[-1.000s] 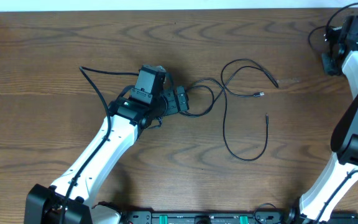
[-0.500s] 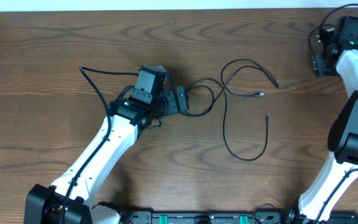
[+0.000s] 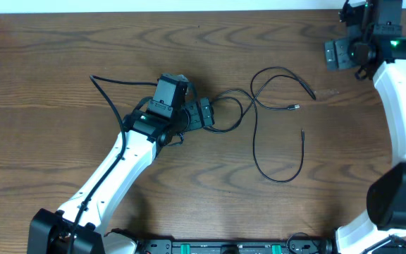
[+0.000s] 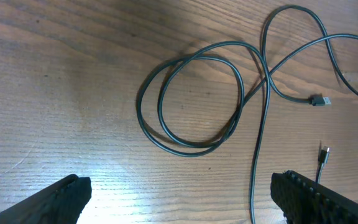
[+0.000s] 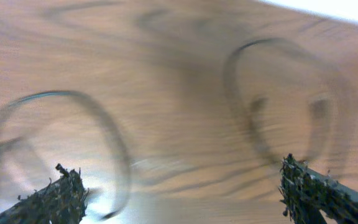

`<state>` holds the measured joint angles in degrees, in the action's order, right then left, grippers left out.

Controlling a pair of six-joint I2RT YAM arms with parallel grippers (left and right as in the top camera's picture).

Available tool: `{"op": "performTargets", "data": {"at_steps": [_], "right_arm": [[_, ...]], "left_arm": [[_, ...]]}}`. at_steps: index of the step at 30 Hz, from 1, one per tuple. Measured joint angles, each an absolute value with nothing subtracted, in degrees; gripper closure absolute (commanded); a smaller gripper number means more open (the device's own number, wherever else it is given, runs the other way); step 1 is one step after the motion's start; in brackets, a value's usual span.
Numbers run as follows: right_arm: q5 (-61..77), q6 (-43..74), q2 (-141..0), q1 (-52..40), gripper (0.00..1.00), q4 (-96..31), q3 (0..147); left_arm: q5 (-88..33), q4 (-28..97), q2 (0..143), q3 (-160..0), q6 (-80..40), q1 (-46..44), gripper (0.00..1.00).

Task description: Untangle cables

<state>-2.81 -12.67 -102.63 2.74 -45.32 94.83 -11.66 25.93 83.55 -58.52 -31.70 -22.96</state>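
Observation:
One thin black cable lies crossed over itself at mid-table. It is coiled in a loop (image 4: pixel 191 99) just ahead of my left gripper (image 3: pixel 213 114), which stands open and apart from it. Its plug (image 4: pixel 317 100) rests to the right. The other end runs down in a long curve to a small plug (image 3: pixel 302 132). My left gripper (image 4: pixel 179 200) has bare wood between its fingers. My right gripper (image 3: pixel 332 54) hovers open at the far right back corner. The right wrist view is motion-blurred, and my right gripper (image 5: pixel 182 193) holds nothing over faint dark cable loops (image 5: pixel 114 143).
A thicker black arm cable (image 3: pixel 106 90) trails left of the left arm. The table's back edge (image 3: pixel 189 10) runs close behind the right gripper. The left arm's white link (image 3: pixel 111 176) crosses the front left of the table.
My right gripper has opened and swung left along the back edge. The left arm and the cable at mid-table have not moved.

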Motion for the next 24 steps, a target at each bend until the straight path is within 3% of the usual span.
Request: {"op": "performTargets", "data": {"at_steps": [6, 11, 16, 24], "right_arm": [[17.41, -4.97, -102.65, 0.86, 0.05, -53.1, 93.23], [23.83, -3.2, -103.33, -4.82, 0.01, -51.44, 86.83], [21.85, -2.26, -104.64, -12.01, 0.01, -45.21, 80.09], [7.46, 0.67, -104.77, -19.92, 0.01, -28.21, 71.75]], "left_arm": [[-11.64, 25.93, 83.55, -58.52, -31.7, -22.96, 0.0], [-11.66, 25.93, 83.55, -58.52, -31.7, -22.96, 0.01], [-11.64, 25.93, 83.55, -58.52, -31.7, -22.96, 0.01], [-11.64, 25.93, 83.55, -58.52, -31.7, -22.96, 0.01]]}}
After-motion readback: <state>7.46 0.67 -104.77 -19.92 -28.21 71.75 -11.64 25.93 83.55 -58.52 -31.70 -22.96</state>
